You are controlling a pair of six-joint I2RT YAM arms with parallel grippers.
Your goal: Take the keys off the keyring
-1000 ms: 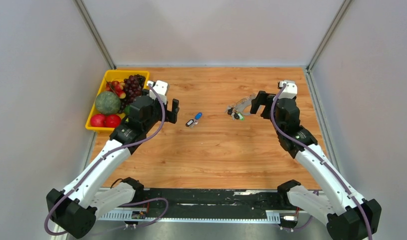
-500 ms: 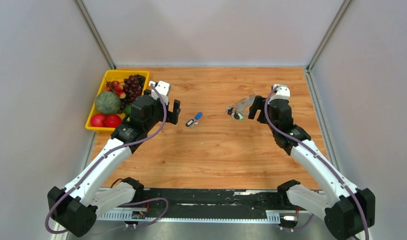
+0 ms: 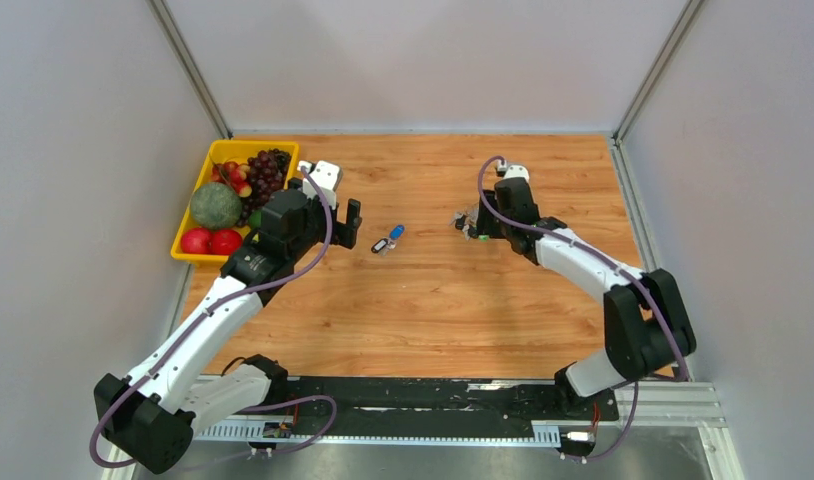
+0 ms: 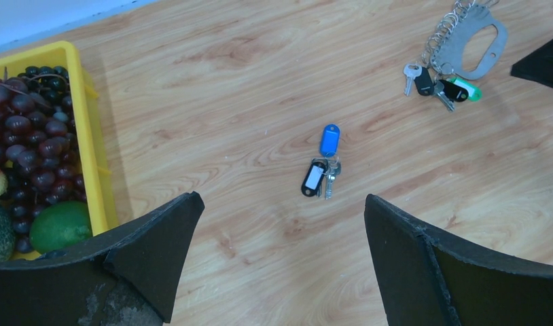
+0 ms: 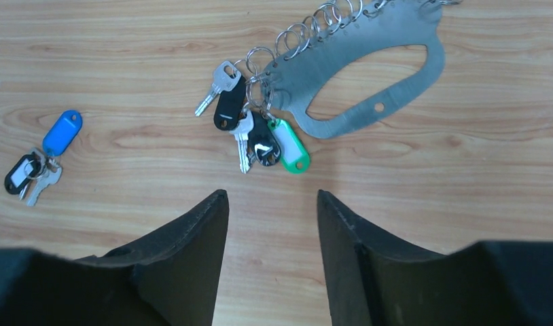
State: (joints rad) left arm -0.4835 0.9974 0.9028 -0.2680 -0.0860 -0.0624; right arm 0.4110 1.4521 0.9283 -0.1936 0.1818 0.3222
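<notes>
While the left gripper [image 3: 348, 222] stays wide open well left of the keyring [image 5: 355, 41], with the loose blue-tagged keys [image 3: 388, 240] lying between the two, the right gripper [image 5: 272, 197] has swung in just short of the keyring's hanging keys [image 5: 250, 129], jaws narrowing yet empty, so a pinch seems imminent.

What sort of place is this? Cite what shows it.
Probably a robot test cell: grey walls box in a wooden tabletop, left arm and right arm bolted at its near edge, plus a yellow fruit tray.
</notes>
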